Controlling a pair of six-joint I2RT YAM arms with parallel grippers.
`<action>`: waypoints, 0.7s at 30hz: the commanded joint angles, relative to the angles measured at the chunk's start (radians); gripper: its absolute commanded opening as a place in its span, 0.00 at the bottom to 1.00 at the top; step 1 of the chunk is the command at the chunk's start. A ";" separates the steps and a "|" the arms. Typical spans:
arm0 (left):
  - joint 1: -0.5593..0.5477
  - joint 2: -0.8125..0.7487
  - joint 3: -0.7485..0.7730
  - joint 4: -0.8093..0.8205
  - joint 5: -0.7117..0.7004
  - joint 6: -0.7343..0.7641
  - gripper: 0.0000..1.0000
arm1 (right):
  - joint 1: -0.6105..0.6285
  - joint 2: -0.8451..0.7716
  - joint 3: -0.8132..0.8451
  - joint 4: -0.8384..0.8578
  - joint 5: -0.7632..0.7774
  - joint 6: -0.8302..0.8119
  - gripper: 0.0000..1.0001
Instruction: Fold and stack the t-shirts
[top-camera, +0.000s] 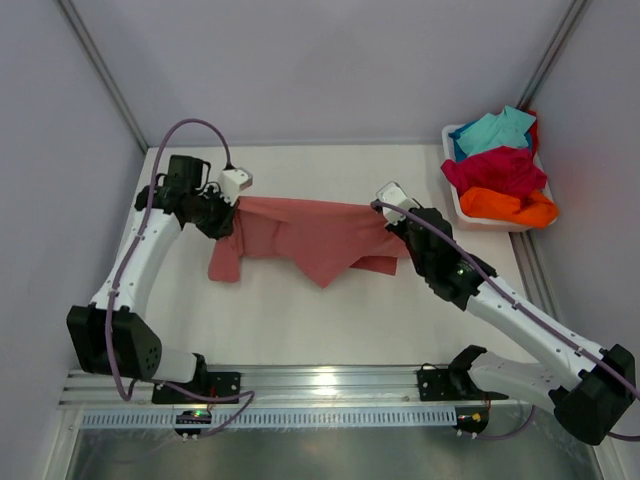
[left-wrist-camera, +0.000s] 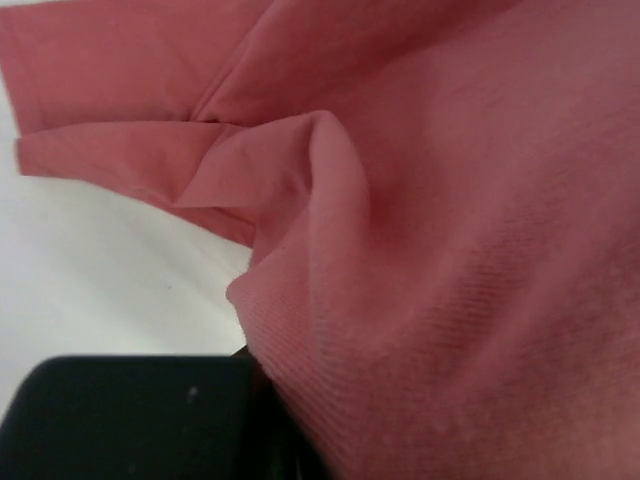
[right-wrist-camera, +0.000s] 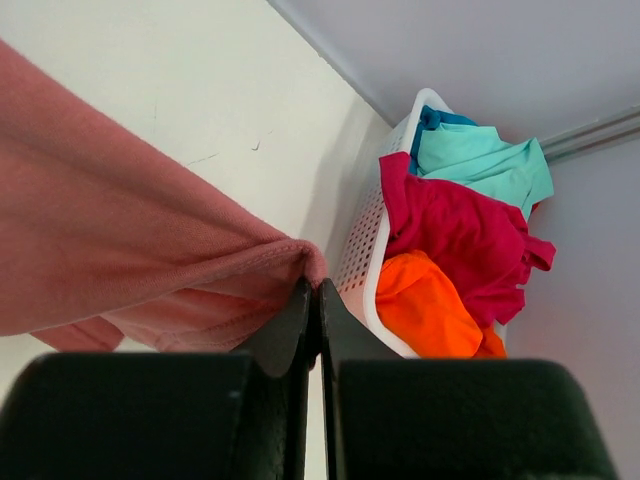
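pinches the salmon-pink t-shirt (top-camera: 300, 235) with the right gripper (right-wrist-camera: 314, 288), jaws fully closed on the edge nearer the white tub (right-wrist-camera: 360, 240). clamps the edge farther from the tub in the left gripper (top-camera: 222, 215), cloth stretched between. inside the tub, heaped: crimson t-shirt (top-camera: 495, 170), orange t-shirt (top-camera: 510, 207), turquoise t-shirt (top-camera: 492, 130).

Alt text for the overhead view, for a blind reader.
Left gripper and right gripper hold a salmon-pink t-shirt stretched between them over the table. A white tub, far right, holds a turquoise shirt, a crimson shirt and an orange shirt.
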 joint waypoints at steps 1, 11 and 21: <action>0.005 0.105 0.011 0.022 0.095 -0.005 0.00 | -0.013 -0.006 0.030 0.061 0.007 0.068 0.03; 0.003 0.628 0.457 0.081 -0.027 -0.122 0.00 | -0.183 0.311 0.197 0.242 -0.037 0.034 0.03; 0.001 0.879 0.938 0.154 -0.237 -0.250 0.00 | -0.407 0.747 0.828 -0.012 -0.189 0.301 0.03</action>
